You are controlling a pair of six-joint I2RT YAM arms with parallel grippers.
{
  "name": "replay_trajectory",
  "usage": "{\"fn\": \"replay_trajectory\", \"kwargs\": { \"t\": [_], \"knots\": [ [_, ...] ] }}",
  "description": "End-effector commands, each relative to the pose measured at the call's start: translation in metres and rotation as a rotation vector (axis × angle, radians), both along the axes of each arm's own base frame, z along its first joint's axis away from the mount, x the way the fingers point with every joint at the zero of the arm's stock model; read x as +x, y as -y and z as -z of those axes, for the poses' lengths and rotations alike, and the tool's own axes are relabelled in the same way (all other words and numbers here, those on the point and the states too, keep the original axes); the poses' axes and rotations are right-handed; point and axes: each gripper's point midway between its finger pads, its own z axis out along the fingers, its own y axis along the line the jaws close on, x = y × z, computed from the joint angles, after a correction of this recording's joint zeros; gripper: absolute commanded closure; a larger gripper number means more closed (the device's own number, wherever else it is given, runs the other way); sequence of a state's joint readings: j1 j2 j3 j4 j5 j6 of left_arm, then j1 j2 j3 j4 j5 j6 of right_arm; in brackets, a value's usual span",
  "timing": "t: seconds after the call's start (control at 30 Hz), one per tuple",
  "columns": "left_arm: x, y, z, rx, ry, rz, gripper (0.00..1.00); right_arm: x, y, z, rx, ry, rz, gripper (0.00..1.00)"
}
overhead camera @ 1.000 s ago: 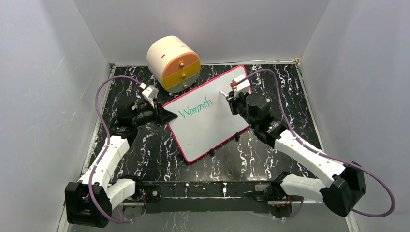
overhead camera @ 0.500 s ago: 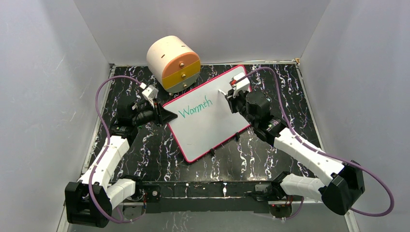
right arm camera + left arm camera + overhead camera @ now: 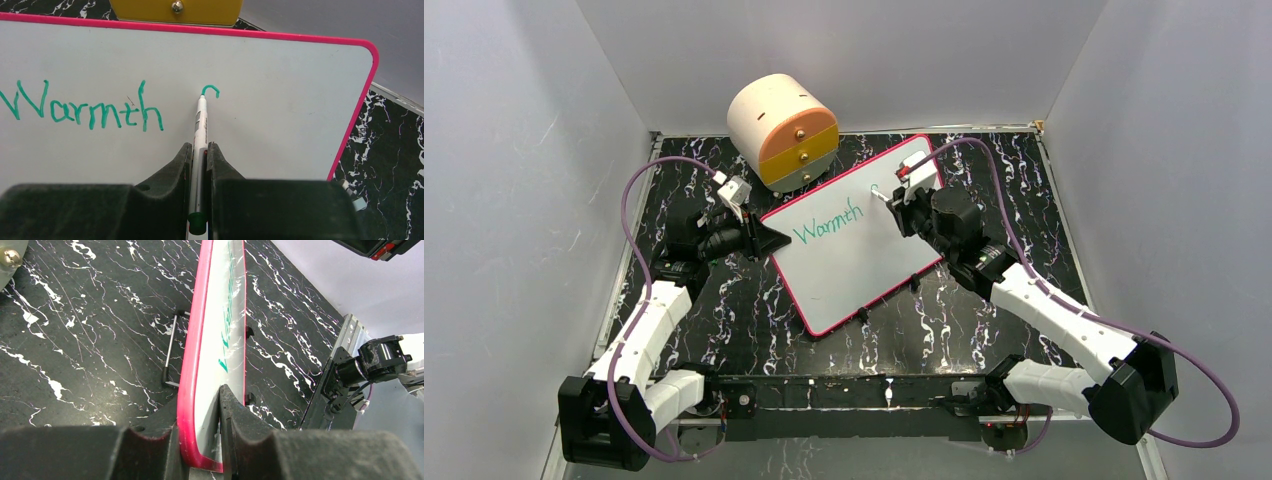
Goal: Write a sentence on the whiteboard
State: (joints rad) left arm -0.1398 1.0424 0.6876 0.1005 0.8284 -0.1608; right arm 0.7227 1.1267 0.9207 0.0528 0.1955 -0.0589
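Note:
The whiteboard point(image 3: 854, 268), white with a pink rim, stands tilted at the table's middle. My left gripper point(image 3: 764, 240) is shut on its left edge, and in the left wrist view the whiteboard point(image 3: 216, 330) runs edge-on away between the left gripper point(image 3: 200, 407) jaws. My right gripper point(image 3: 894, 196) is shut on a green marker point(image 3: 200, 132) whose tip touches the board. Of the sentence, the green word "Warmth" point(image 3: 85, 107) shows, also readable as "Warmth" point(image 3: 828, 222) from above. A small green hook point(image 3: 211, 90) sits to its right at the marker tip.
A round cream drawer unit point(image 3: 782, 130) with orange and yellow drawer fronts stands just behind the board's far edge. Its yellow drawer point(image 3: 175, 10) shows above the rim. Small black clips point(image 3: 862, 316) hang on the near edge. A thin metal rod point(image 3: 170, 347) lies under the board.
My right gripper has shifted slightly left and the marker has drawn a small curved green stroke to the right of "Warmth". The left arm and the board have not moved.

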Motion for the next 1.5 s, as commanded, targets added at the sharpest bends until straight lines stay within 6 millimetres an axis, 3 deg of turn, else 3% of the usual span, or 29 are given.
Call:
{"fn": "replay_trajectory", "kwargs": {
  "t": [0.0, 0.47, 0.83, 1.27, 1.47],
  "knots": [
    [-0.013, -0.016, 0.069, 0.202, -0.097, -0.013, 1.0, -0.003, -0.001, -0.009, 0.009, -0.009, -0.01, 1.0],
    [-0.012, -0.016, 0.07, 0.204, -0.098, -0.017, 1.0, -0.016, 0.008, 0.015, -0.036, -0.086, -0.015, 1.0],
    [-0.012, -0.016, 0.07, 0.204, -0.1, -0.016, 1.0, -0.026, 0.006, 0.02, -0.032, -0.113, -0.055, 1.0],
    [-0.012, -0.017, 0.07, 0.204, -0.097, -0.018, 1.0, -0.02, 0.015, -0.019, 0.074, 0.026, 0.003, 1.0],
    [-0.012, -0.016, 0.07, 0.204, -0.1, -0.017, 1.0, -0.013, 0.013, -0.025, 0.094, 0.059, 0.02, 1.0]
  ]
}}
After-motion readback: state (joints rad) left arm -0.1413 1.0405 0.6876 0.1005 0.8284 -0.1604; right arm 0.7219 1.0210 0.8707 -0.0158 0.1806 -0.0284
